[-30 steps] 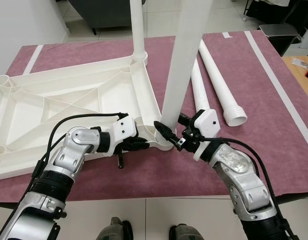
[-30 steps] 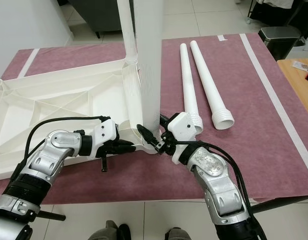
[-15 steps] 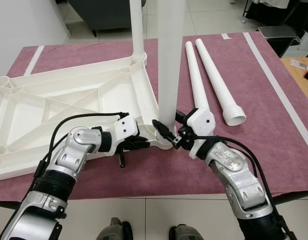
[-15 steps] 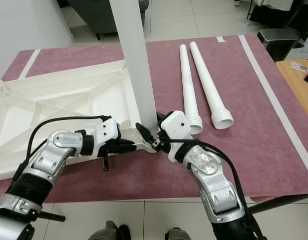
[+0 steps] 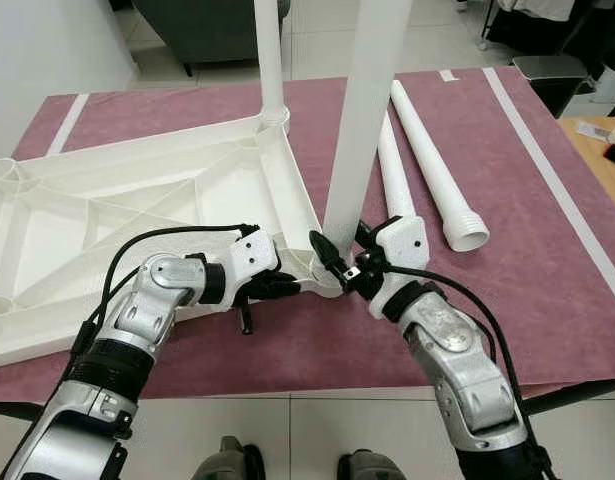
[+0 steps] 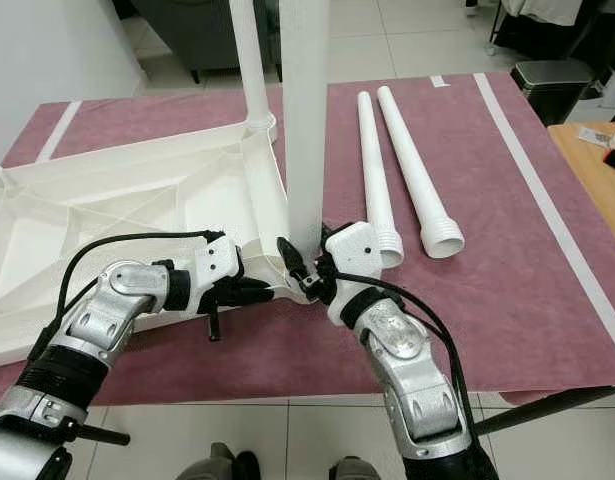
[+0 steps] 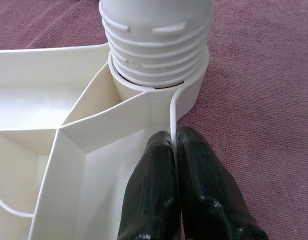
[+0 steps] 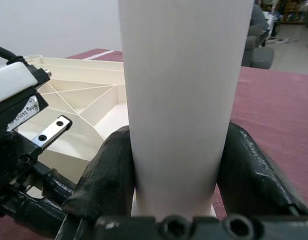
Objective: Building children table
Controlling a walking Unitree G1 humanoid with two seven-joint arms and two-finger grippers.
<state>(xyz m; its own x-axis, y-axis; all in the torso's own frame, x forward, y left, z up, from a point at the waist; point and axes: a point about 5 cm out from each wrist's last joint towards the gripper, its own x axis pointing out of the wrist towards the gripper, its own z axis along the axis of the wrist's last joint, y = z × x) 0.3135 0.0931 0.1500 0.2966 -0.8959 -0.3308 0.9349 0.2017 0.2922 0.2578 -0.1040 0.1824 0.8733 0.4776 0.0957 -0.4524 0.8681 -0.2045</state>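
White plastic dominates the scene: an upside-down ribbed white plastic tabletop [image 5: 137, 215] lies on a maroon mat [image 5: 547, 240] with one slim white tube leg [image 5: 269, 55] already standing in its far corner socket. A second, thick white tube leg [image 6: 305, 110] is upright at the near corner socket [image 7: 191, 95], its threaded end partly seated, with several thread rings above the collar, so I judge it still needs turning down.

The right gripper [image 8: 179, 180] has its black fingers clamped on that leg just above the socket. The left gripper [image 7: 175, 190] has its fingers pressed together on the thin rim wall of the tabletop beside the socket, apparently bracing the tabletop.

Two more white tube legs with ribbed ends [image 5: 432, 150] lie side by side on the mat, to the right of the tabletop and near the right arm. So roughly one leg is done, one is under way, two remain.

Open mat lies right of the loose legs; the near mat edge runs just below the grippers, with tiled floor [image 5: 297, 440] beyond, so room toward the robot is tight.
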